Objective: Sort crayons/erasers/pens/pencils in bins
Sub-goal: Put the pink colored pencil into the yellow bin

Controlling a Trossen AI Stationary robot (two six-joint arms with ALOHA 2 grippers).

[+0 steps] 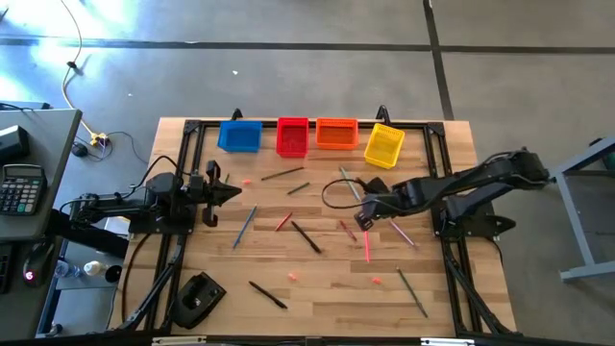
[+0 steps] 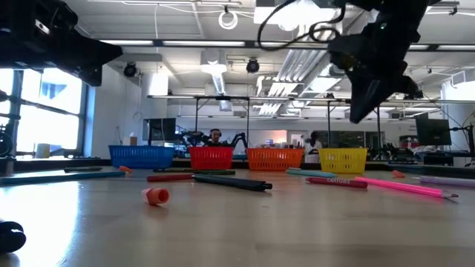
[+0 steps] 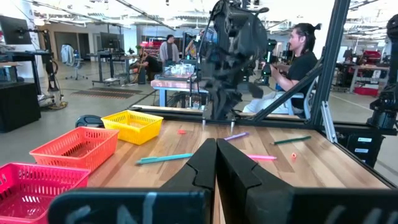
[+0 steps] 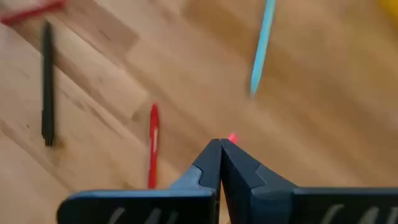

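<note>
From above, my right gripper (image 1: 363, 220) hangs over the middle of the table (image 1: 317, 298), jaws pressed together on nothing. My left gripper (image 1: 233, 191) waits near the left edge, jaws together too and empty. The four bins line the far edge: blue bin (image 1: 239, 136), red bin (image 1: 292, 136), orange bin (image 1: 336, 134), yellow bin (image 1: 383, 145) tilted at the end. Pens and pencils lie scattered across the middle, a pink pencil (image 1: 366, 246) just beside my right fingertips. Two erasers (image 1: 293, 277) sit toward the near edge, well apart from each other, with open wood around them. A black cable (image 1: 336, 187) loops over the table by my right arm.

At table height, an eraser (image 2: 156, 196) lies close in front, a black pen (image 2: 231, 182) behind it, the pink pencil (image 2: 404, 186) stretching to the right. My right gripper (image 2: 358, 111) hangs well above the tabletop.

Through my left wrist, fingers (image 3: 202, 163) meet tight; the yellow bin (image 3: 133, 126) and red bin (image 3: 28, 180) sit beside me, my right arm (image 3: 229, 56) opposite, people seated beyond the table.

Through my right wrist, the end of the pink pencil peeks just past my closed fingertips (image 4: 219, 146); a red pen (image 4: 153, 144), a black pen (image 4: 47, 81) and a blue pencil (image 4: 262, 43) lie around it.
</note>
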